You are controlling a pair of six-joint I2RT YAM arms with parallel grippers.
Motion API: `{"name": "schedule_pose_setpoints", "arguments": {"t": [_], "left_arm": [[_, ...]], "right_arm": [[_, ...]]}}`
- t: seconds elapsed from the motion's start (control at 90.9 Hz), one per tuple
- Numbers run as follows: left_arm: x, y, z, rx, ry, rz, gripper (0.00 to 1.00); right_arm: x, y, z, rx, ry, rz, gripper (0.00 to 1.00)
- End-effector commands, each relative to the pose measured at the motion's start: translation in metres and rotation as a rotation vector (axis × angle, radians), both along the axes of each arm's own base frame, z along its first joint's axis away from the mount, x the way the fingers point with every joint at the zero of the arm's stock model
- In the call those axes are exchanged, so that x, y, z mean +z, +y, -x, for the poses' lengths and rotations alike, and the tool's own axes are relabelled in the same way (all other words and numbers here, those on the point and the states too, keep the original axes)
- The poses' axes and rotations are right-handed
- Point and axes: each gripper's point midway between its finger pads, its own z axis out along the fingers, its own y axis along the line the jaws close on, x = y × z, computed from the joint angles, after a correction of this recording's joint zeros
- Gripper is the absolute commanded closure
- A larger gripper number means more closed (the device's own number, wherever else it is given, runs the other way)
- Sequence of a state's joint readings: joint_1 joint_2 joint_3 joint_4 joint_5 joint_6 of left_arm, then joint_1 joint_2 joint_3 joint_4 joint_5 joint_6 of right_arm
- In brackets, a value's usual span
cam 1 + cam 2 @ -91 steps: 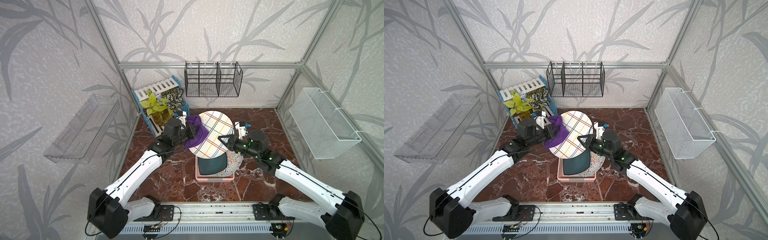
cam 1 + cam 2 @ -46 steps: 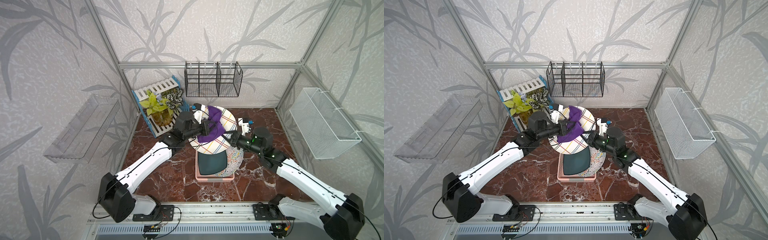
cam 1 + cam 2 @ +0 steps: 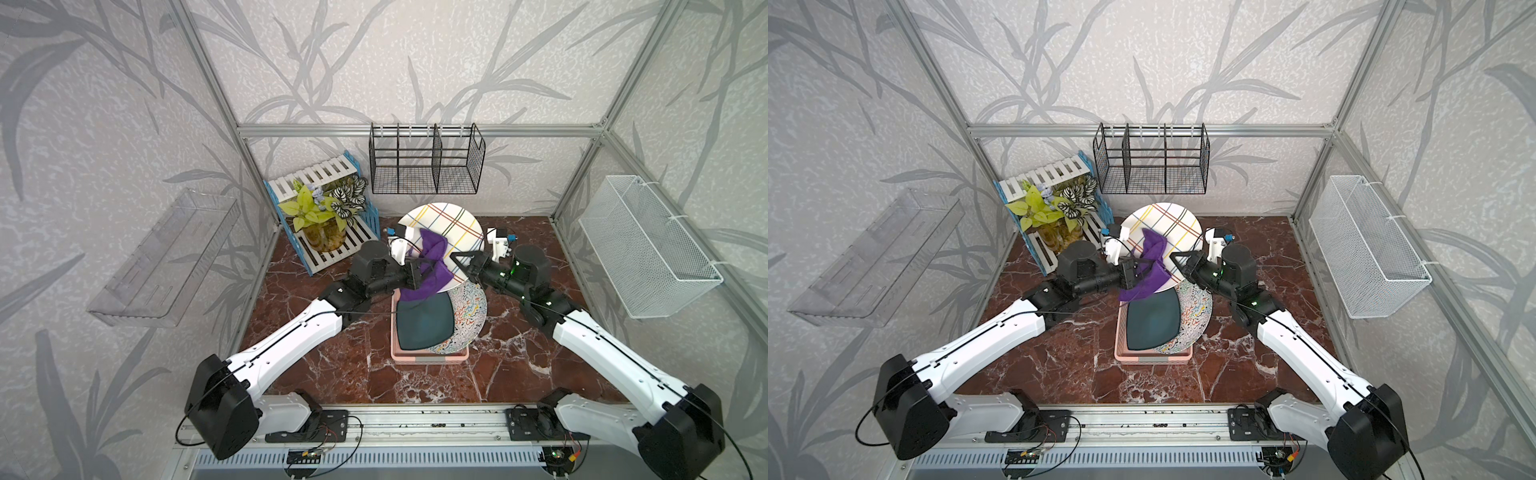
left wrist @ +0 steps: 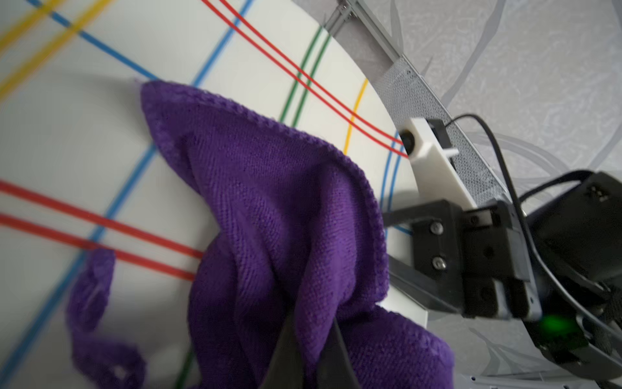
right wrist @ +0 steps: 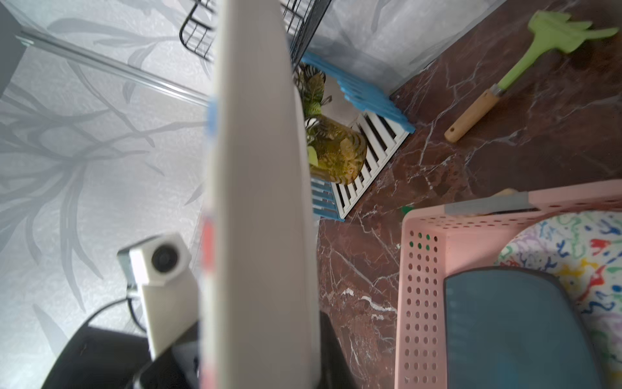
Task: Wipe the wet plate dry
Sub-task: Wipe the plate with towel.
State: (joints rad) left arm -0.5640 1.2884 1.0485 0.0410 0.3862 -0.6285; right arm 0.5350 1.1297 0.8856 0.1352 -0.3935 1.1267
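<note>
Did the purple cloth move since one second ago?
Yes. In both top views the cloth moved away from the plant shelf, across the plate toward the right gripper.

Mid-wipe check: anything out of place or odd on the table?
A green pronged tool lies loose on the marble table, seen only in the right wrist view. The squiggle-patterned plate overhangs the rim of the pink basket.

Purple cloth (image 3: 432,253), white plate (image 3: 451,216) striped red, blue, green, yellow.
</note>
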Motion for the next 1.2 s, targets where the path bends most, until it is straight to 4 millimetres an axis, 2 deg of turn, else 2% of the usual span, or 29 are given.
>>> {"name": "schedule_pose_setpoints", "arguments": {"t": [0.0, 0.033, 0.077, 0.143, 0.242, 0.308, 0.363, 0.418, 0.462, 0.528, 0.627, 0.671, 0.704, 0.759, 0.792, 0.825, 0.891, 0.935, 1.012, 1.1, 1.188], "left_arm": [[-0.023, 0.063, -0.045, 0.242, 0.091, -0.107, 1.0], [-0.009, 0.064, -0.052, 0.251, 0.049, -0.125, 1.0], [0.006, 0.054, -0.056, 0.213, 0.006, -0.131, 1.0], [0.019, 0.017, -0.05, 0.063, -0.033, -0.101, 1.0], [0.019, -0.054, -0.012, -0.21, -0.08, -0.115, 1.0], [0.012, -0.077, 0.011, -0.299, -0.093, -0.127, 1.0], [0.003, -0.077, 0.019, -0.313, -0.077, -0.12, 1.0], [-0.008, -0.063, 0.017, -0.252, -0.063, -0.145, 1.0], [-0.017, -0.051, 0.015, -0.199, -0.059, -0.17, 1.0], [-0.029, -0.046, 0.021, -0.202, -0.051, -0.194, 1.0], [-0.042, -0.057, 0.033, -0.273, 0.008, -0.18, 1.0], [-0.045, -0.057, 0.031, -0.269, 0.03, -0.182, 1.0], [-0.041, -0.052, 0.027, -0.244, 0.033, -0.171, 1.0], [-0.016, -0.041, 0.018, -0.202, 0.005, -0.075, 1.0], [0.002, -0.029, 0.01, -0.164, 0.0, 0.019, 1.0], [0.027, -0.012, 0.004, -0.124, -0.026, 0.129, 1.0], [0.072, 0.024, -0.005, -0.058, -0.077, 0.349, 1.0], [0.098, 0.039, -0.005, -0.056, -0.096, 0.466, 1.0], [0.142, 0.049, 0.003, -0.099, -0.145, 0.606, 1.0], [0.186, 0.054, 0.016, -0.168, -0.178, 0.78, 1.0], [0.217, 0.062, 0.027, -0.241, -0.182, 0.966, 1.0]], "right_arm": [[0.087, 0.036, 0.07, 0.272, -0.315, -0.094, 1.0], [0.081, 0.043, 0.079, 0.301, -0.319, -0.077, 1.0], [0.075, 0.051, 0.09, 0.343, -0.327, -0.071, 1.0], [0.071, 0.059, 0.095, 0.379, -0.335, -0.072, 1.0], [0.082, 0.049, 0.076, 0.293, -0.355, -0.075, 1.0], [0.094, 0.028, 0.055, 0.209, -0.351, -0.1, 1.0], [0.102, 0.006, 0.039, 0.134, -0.342, -0.135, 1.0], [0.105, -0.014, 0.028, 0.069, -0.332, -0.16, 1.0], [0.107, -0.022, 0.026, 0.044, -0.335, -0.167, 1.0], [0.106, -0.013, 0.034, 0.089, -0.335, -0.145, 1.0], [0.11, 0.019, 0.052, 0.218, -0.349, -0.132, 1.0], [0.114, 0.02, 0.05, 0.22, -0.35, -0.146, 1.0], [0.116, 0.013, 0.045, 0.182, -0.352, -0.149, 1.0], [0.118, -0.011, 0.032, 0.08, -0.344, -0.16, 1.0], [0.121, -0.029, 0.025, 0.02, -0.346, -0.184, 1.0], [0.124, -0.048, 0.019, -0.034, -0.346, -0.212, 1.0], [0.132, -0.078, 0.016, -0.092, -0.357, -0.264, 1.0], [0.139, -0.09, 0.019, -0.106, -0.373, -0.29, 1.0], [0.154, -0.098, 0.027, -0.101, -0.424, -0.332, 1.0], [0.169, -0.096, 0.032, -0.07, -0.456, -0.381, 1.0], [0.183, -0.094, 0.034, -0.037, -0.494, -0.46, 1.0]]}}
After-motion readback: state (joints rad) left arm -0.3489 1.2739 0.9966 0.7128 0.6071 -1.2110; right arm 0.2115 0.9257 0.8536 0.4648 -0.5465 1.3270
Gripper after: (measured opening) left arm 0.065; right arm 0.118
